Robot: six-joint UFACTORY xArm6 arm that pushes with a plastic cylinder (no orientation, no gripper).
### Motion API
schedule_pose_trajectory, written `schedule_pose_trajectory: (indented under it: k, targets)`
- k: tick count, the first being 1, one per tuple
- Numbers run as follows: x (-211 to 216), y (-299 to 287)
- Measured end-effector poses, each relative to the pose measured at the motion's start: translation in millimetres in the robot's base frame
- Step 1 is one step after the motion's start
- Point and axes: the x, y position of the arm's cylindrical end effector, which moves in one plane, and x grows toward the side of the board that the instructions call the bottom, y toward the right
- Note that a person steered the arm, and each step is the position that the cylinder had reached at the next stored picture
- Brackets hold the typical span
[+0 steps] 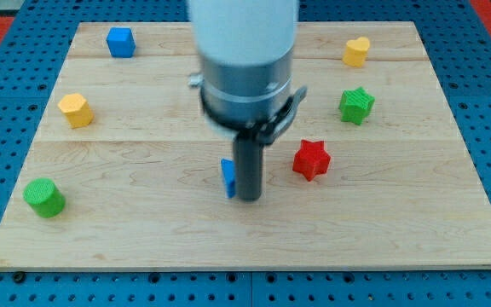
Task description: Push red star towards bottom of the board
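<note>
My tip [249,198] was moving mid-worktop [143,230], just left of the red star [311,159] and seemingly touching a half-hidden blue block [228,176]; no claw existed, and the approach step remained, calling for circling above the star.

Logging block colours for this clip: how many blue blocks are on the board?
2. A blue cube sits near the view's top left corner. A second blue block, mostly hidden, shape unclear, lies just left of my tip. The arm could hide others.
</note>
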Motion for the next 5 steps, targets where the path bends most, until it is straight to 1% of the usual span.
schedule_pose_trajectory:
  k: [1, 2, 3, 4, 5]
  targets:
    - [-50, -1]
    - [-57, 24]
    - [-28, 47]
    - [-15, 88]
    - [-9, 106]
